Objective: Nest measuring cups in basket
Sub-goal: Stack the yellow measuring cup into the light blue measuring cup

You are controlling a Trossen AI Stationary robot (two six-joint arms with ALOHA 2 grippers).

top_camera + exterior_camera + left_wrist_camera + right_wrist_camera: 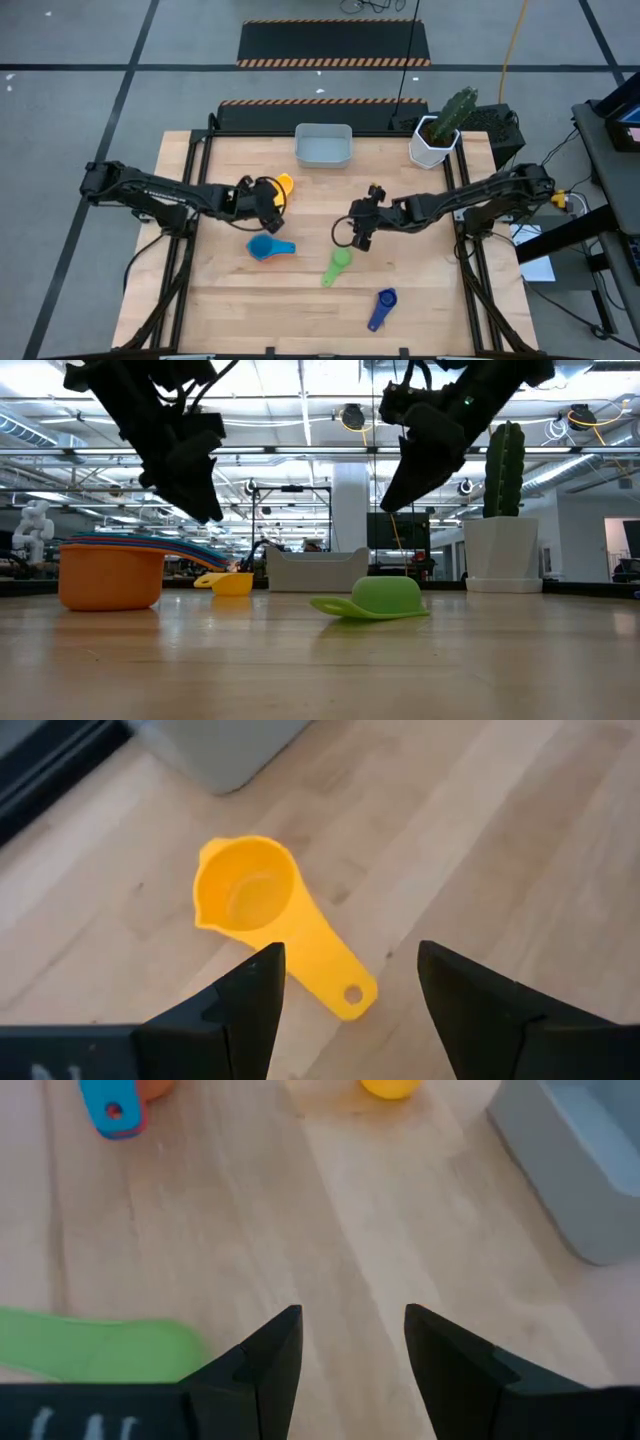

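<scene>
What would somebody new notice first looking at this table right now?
Probably the bright measuring cups scattered on the wood: a yellow cup just ahead of the open left gripper, a green cup upside down mid-table beside the open right gripper, and a dark blue cup alone near the front edge. The basket at the back edge holds none.

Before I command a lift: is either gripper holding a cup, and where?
Nothing is held. Left gripper hangs open above the yellow cup; right gripper is open too.
</scene>
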